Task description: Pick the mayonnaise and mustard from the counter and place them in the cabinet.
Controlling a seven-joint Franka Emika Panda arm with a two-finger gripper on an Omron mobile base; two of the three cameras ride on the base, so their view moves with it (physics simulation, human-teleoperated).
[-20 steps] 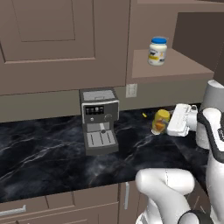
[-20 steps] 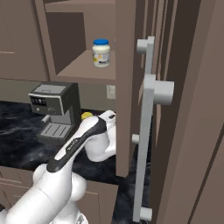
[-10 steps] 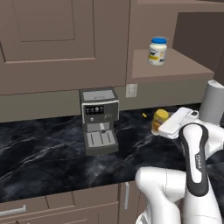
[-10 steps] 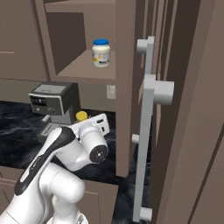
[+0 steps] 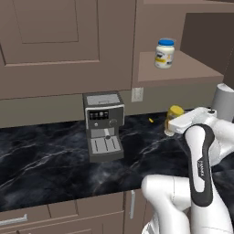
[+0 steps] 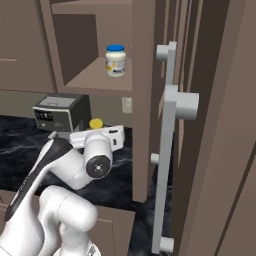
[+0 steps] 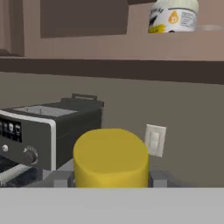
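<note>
From the coffee machine (image 5: 104, 125) at my nine o'clock on the counter (image 5: 41, 155), I see the gripper (image 7: 111, 180) apparently clasping the yellow mustard (image 7: 110, 156) dead centre, with the blue-lidded mayonnaise (image 5: 164, 53) at one o'clock on the cabinet (image 5: 183, 73) shelf.

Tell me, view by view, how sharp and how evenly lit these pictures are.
Left base view: flat, even light, soft shadow under the cabinet shelf, mayonnaise label readable only as colour. Right base view: similar, the cabinet's back corner darker. Hand view: the mustard looms close and soft-edged, no glare; the coffee machine is slightly blurred.
</note>
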